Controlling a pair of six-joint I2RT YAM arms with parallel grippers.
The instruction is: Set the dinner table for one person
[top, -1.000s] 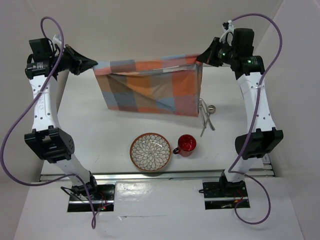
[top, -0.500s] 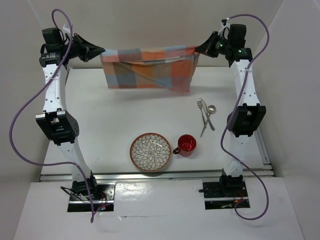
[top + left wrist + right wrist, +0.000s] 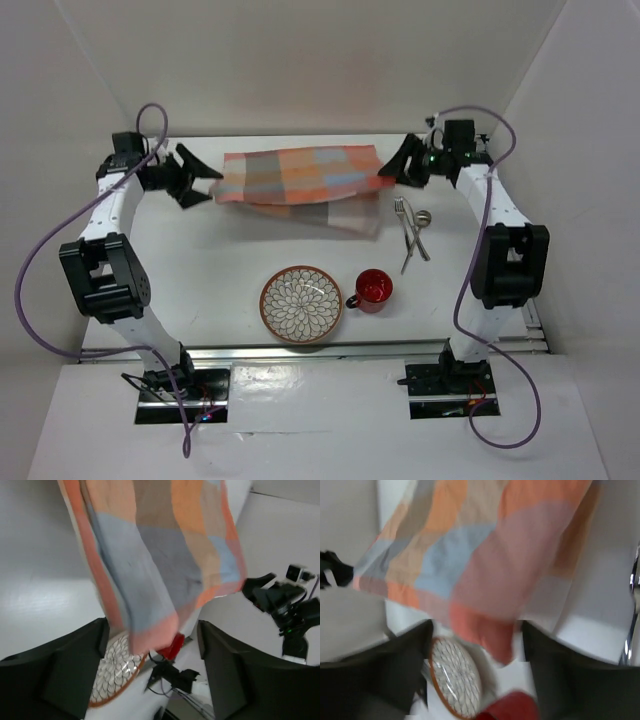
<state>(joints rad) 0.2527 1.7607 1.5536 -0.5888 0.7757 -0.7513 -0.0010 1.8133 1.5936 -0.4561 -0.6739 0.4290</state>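
The orange-and-blue checked placemat (image 3: pixel 298 180) spreads low over the far part of the white dinner table (image 3: pixel 200 260), with a fold showing along its near edge. My left gripper (image 3: pixel 203 176) stands open just off its left end. My right gripper (image 3: pixel 390 168) stands open just off its right end. In the left wrist view a cloth corner (image 3: pixel 165 565) hangs blurred between the wide-apart fingers (image 3: pixel 55 675) of the left gripper (image 3: pixel 150 672), touching neither. The right wrist view shows the same: cloth (image 3: pixel 490 555) loose between the spread fingers of the right gripper (image 3: pixel 477 675).
A patterned plate (image 3: pixel 302 304) with a brown rim sits near the front middle, with a red mug (image 3: pixel 375 288) right of it. A fork and spoon (image 3: pixel 412 230) lie crossed at the right, just near of my right gripper. White walls enclose the back and sides.
Both arms swung down with the cloth stretched between them. Both grippers have gone from shut on its corners to open, and the cloth has dropped.
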